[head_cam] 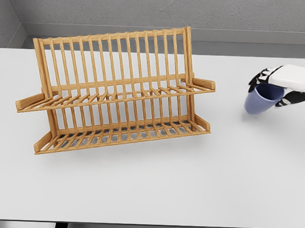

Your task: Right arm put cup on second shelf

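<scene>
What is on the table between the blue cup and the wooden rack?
Nothing. In the head view, only bare white table lies between the blue cup, held in the right hand, and the wooden rack.

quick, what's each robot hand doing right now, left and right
Left robot hand: not in view.
Right robot hand: closed around the blue cup, holding it at the right of the table, apart from the wooden rack.

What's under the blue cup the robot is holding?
Only bare white table shows below the blue cup, which the right hand grips from above. The cup's underside faces away, so whether it touches the table cannot be told.
</scene>
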Tool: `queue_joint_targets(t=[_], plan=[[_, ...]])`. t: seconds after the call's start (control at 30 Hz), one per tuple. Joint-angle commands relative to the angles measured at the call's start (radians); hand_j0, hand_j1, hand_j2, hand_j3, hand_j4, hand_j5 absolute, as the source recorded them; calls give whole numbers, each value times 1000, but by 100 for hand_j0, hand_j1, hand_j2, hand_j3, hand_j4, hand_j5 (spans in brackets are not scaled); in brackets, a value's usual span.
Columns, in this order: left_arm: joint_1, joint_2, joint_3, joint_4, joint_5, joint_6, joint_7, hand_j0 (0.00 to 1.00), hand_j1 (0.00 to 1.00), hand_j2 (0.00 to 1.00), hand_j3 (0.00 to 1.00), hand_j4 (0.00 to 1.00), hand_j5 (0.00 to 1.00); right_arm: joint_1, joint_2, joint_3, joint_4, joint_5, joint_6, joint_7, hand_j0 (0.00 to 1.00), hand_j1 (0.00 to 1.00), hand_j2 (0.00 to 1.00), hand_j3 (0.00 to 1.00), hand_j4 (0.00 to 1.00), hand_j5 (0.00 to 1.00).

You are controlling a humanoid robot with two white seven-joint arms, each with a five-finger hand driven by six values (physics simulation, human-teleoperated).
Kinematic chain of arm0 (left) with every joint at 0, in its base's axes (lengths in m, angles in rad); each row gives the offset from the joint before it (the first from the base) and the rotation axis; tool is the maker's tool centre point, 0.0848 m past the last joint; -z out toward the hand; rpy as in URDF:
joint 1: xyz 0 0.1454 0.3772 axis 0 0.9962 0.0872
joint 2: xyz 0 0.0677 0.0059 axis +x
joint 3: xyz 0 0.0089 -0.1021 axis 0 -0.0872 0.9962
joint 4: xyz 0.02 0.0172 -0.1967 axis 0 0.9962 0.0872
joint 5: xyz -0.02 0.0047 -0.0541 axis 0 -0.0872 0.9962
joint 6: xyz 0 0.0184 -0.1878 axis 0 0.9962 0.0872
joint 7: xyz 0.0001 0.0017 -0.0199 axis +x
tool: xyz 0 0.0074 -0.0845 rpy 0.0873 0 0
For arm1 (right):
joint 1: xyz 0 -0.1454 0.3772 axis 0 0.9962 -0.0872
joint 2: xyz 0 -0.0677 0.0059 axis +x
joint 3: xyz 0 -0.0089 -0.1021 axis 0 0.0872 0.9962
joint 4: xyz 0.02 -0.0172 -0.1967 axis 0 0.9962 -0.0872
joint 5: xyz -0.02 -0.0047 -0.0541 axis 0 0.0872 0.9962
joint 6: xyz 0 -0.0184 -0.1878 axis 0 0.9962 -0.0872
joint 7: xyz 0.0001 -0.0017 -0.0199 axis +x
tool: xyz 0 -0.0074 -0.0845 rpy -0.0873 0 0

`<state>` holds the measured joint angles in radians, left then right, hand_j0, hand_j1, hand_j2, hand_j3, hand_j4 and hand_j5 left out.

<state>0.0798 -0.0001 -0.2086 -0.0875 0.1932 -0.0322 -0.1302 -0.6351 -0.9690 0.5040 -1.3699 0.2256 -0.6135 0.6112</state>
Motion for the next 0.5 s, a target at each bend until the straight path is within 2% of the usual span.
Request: queue_joint_targets(t=[0.0, 0.27, 0.47], plan=[[0, 0, 0, 0, 0, 0, 0, 100, 100, 100, 100, 100, 100, 0, -2, -22, -1, -6, 3, 0, 63, 63, 63, 63, 63, 63], [0, 0, 0, 0, 0, 0, 0, 100, 100, 100, 100, 100, 100, -2, -7, -94, -6, -9, 3, 0, 64, 64, 64, 64, 64, 64], [0, 0, 0, 0, 0, 0, 0, 100, 100, 100, 100, 100, 100, -51, -2, -94, -8, -11, 3, 0, 63, 63, 63, 63, 63, 63]])
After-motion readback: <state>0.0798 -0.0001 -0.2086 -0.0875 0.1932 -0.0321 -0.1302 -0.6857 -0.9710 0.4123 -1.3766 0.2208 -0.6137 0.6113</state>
